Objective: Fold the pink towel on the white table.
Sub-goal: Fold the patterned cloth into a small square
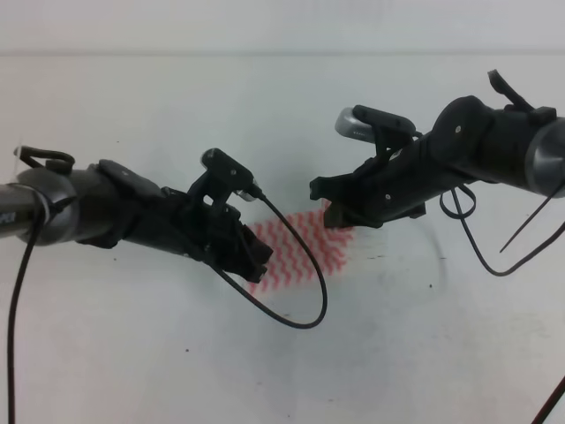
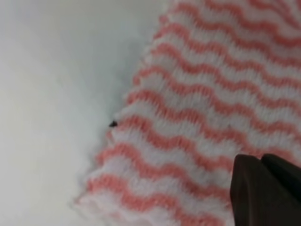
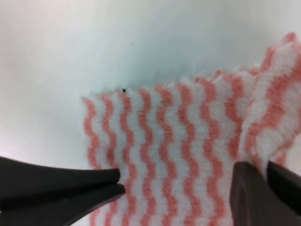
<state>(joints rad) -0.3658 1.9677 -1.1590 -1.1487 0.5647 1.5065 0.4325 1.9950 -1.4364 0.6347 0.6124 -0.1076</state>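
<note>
Pink towel (image 1: 296, 252) flat mid white table (image 1: 177, 124), between both arms. Right gripper (image 3: 176, 188) fingers closed, pinching a raised fold. Left gripper (image 1: 254, 258) at towel's left edge; finger state unclear.

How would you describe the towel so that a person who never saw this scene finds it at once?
Look at the middle of the white table, between the two black arms. The pink towel lies there, partly hidden under the left gripper and right gripper. It is the only coloured, patterned thing: pink-red and white wavy stripes.
</note>
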